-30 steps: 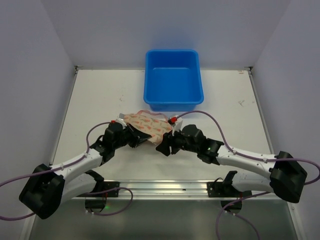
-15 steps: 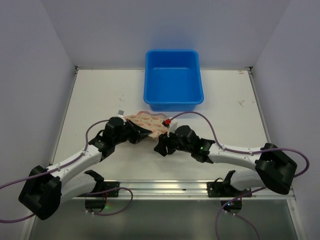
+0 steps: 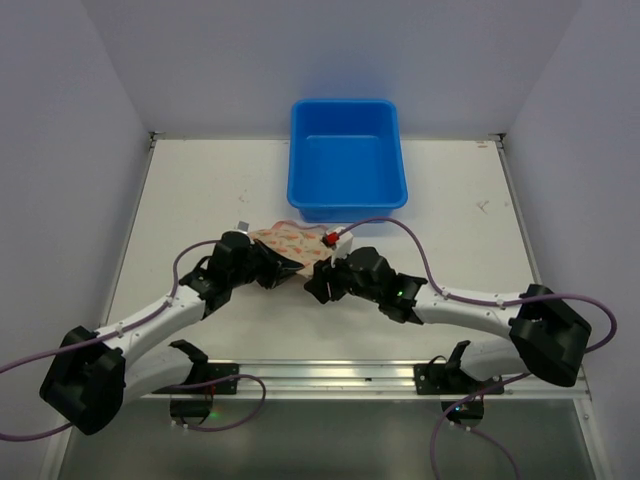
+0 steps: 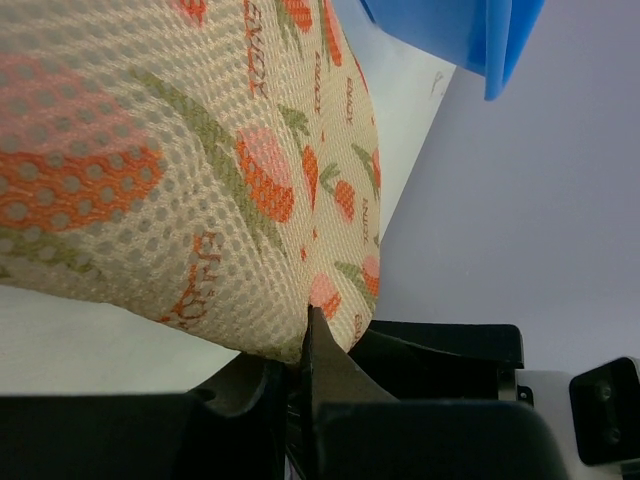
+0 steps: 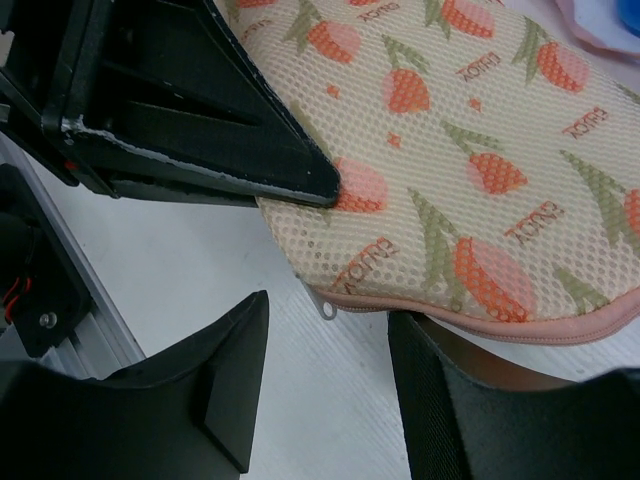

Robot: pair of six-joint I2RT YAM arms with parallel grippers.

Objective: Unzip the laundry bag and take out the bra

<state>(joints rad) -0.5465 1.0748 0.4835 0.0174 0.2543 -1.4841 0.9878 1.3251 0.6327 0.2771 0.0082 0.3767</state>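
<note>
The laundry bag [image 3: 291, 244] is a cream mesh case with orange-pink flower print, lying between the two grippers in front of the blue tub. My left gripper [image 3: 281, 270] is shut on the bag's near left edge [image 4: 300, 330]. In the right wrist view the bag [image 5: 470, 170] shows its pink zip edging and a small metal zip pull [image 5: 327, 309]. My right gripper [image 5: 328, 395] is open, its fingers [image 5: 225, 380] standing either side of the pull, not touching it. The bag is zipped shut. The bra is hidden.
A blue plastic tub [image 3: 346, 160] stands behind the bag at the back middle of the white table [image 3: 180, 200]. The table's metal front rail [image 3: 330, 375] runs near the arm bases. Purple cables loop from both arms.
My right gripper has moved left, closer to the bag's near edge. My left gripper has stayed in place with the bag held in it.
</note>
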